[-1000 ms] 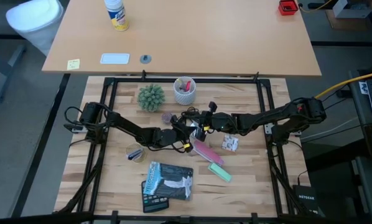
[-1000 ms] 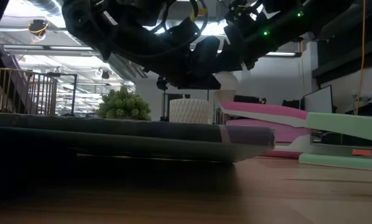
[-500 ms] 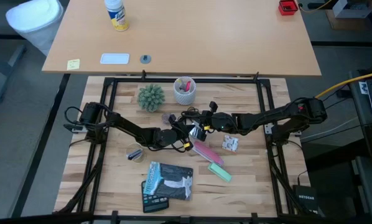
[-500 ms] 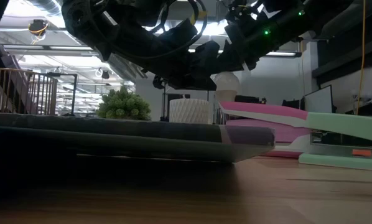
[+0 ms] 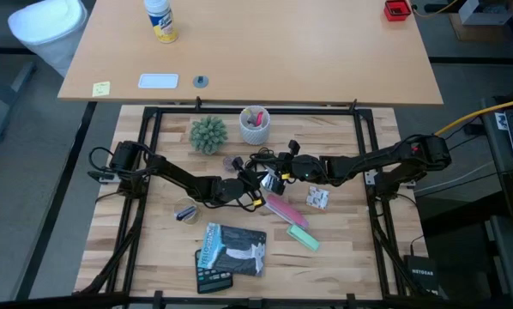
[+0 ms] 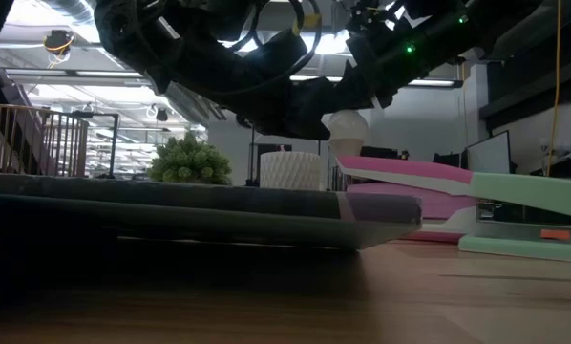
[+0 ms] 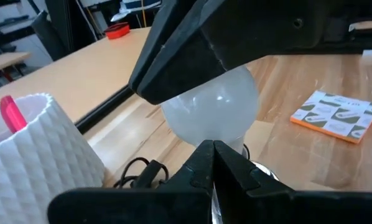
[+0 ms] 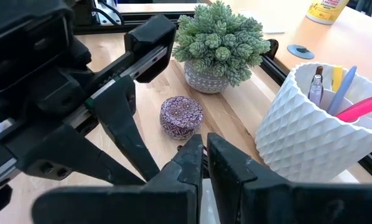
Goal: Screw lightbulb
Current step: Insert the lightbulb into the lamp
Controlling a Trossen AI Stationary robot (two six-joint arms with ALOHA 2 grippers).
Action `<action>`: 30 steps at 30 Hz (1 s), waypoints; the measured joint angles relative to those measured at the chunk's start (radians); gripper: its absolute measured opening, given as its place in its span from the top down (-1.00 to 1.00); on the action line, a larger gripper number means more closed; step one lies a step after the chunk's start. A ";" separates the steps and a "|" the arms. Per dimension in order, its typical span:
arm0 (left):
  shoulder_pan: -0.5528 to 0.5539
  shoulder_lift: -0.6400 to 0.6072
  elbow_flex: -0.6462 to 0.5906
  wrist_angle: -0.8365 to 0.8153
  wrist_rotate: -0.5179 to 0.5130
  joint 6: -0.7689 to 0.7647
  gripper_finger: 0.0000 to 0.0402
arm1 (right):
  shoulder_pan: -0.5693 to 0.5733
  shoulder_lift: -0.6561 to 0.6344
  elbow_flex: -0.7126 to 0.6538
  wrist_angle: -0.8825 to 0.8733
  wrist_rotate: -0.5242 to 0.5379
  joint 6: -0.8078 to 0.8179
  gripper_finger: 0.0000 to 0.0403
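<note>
The frosted-white lightbulb (image 7: 214, 109) is up off the table between my two grippers, globe up and narrow end down (image 6: 348, 129). Something silvery (image 7: 260, 176) shows just below its neck. My left gripper (image 7: 214, 152) comes from the table's left, and its shut fingertips meet right in front of the bulb's neck. My right gripper (image 8: 203, 146) comes from the right and slants down. Its fingers lie over the top of the globe (image 7: 192, 50), with only a thin slit between them. In the low view the pink stapler hides what stands under the bulb. My left gripper's shut fingertips (image 7: 201, 158) stand against the bulb's neck (image 7: 239, 149), coming nearly level from the table's left. My own fingers hide the place of contact, so I cannot tell whether they touch it. My right gripper's fingers (image 7: 173, 68) lie across the globe's top (image 7: 198, 102), slanting down from the table's right. I cannot tell whether they pinch it, press it or only hover.
A white cup of pens (image 5: 255, 125), a potted plant (image 5: 208, 134) and a small purple tin (image 8: 181, 116) stand at the far side. A black cord (image 7: 142, 171) lies under the grippers. A pink stapler (image 5: 284, 209), a green stapler (image 5: 304, 239), a printed card (image 5: 317, 198) and a dark packet (image 5: 231, 249) lie nearer.
My left gripper has stayed in place and rolled a little about the line it points along. In the low view the dark fingers beside the bulb have shifted, and the bulb's narrow lower end now shows more plainly.
</note>
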 joint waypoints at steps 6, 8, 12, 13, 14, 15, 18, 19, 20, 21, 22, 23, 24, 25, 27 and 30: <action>0.001 0.000 0.000 0.000 -0.006 0.078 1.00 | 0.000 0.000 0.000 0.000 -0.005 -0.006 0.86; 0.002 0.000 0.000 0.000 -0.014 0.107 1.00 | 0.000 0.000 0.000 -0.002 -0.005 -0.006 0.86; 0.002 0.000 0.000 0.000 -0.023 0.160 1.00 | 0.001 0.000 0.000 -0.010 -0.006 -0.007 0.86; 0.002 0.000 0.000 0.000 -0.023 0.172 1.00 | 0.001 0.000 0.000 -0.011 -0.006 -0.007 0.86; 0.002 0.000 0.000 0.000 -0.024 0.179 1.00 | 0.001 0.000 0.000 -0.011 -0.006 -0.007 0.86; 0.003 0.000 0.000 0.000 -0.024 0.180 1.00 | 0.001 0.000 0.000 -0.011 -0.006 -0.007 0.86; 0.014 0.000 0.000 0.000 -0.026 0.180 1.00 | 0.001 0.000 0.000 -0.012 -0.017 -0.008 0.86; 0.020 0.000 0.000 0.000 -0.028 0.180 1.00 | 0.001 0.000 0.000 -0.012 -0.027 -0.008 0.86; 0.025 0.000 0.000 -0.002 -0.028 0.180 1.00 | 0.001 0.000 0.001 -0.011 -0.035 -0.008 0.86; 0.031 0.000 0.000 -0.002 -0.028 0.179 1.00 | 0.001 0.000 0.001 -0.010 -0.041 -0.008 0.86; 0.036 0.000 0.000 -0.002 -0.029 0.178 1.00 | 0.002 0.000 0.001 -0.010 -0.042 -0.008 0.86; 0.040 0.000 0.000 -0.002 -0.029 0.177 1.00 | 0.002 0.000 0.001 -0.010 -0.042 -0.008 0.86; 0.043 0.000 0.000 -0.003 -0.030 0.178 1.00 | 0.001 0.000 0.001 -0.008 -0.042 -0.008 0.86; 0.047 0.000 0.000 -0.006 -0.030 0.177 1.00 | 0.001 0.000 0.001 -0.007 -0.042 -0.008 0.86; 0.050 0.000 0.000 -0.008 -0.028 0.177 1.00 | 0.001 0.000 0.001 -0.006 -0.042 -0.008 0.86; 0.048 0.000 0.000 -0.008 -0.037 0.180 1.00 | 0.001 0.000 0.001 -0.006 -0.040 -0.008 0.86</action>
